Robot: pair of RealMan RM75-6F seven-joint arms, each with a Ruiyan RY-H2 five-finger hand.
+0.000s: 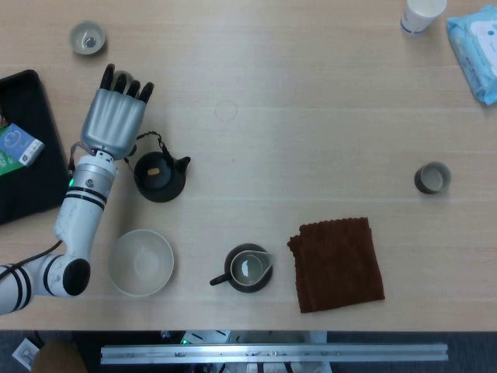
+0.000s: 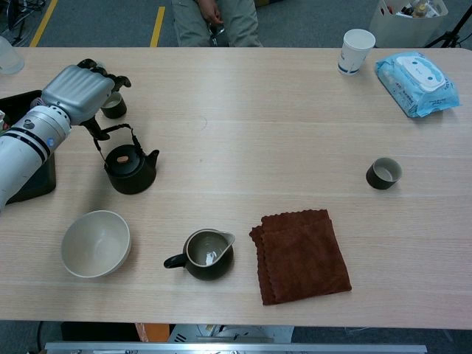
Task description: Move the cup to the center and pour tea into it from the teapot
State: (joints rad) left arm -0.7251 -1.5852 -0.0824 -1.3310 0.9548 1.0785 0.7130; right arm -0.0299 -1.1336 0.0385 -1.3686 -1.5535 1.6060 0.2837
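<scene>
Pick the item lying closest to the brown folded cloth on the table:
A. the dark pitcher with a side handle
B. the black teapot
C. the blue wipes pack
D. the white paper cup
A: the dark pitcher sits just left of the brown cloth, while the teapot, paper cup and wipes pack lie much farther off.

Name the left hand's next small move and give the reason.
Probably keep moving the black teapot with the left hand by its handle. In the chest view the hand sits above the small dark cup with the teapot's handle hooked in its fingers, and the teapot still rests on the table. The teapot likely has to be lifted before any pouring.
</scene>
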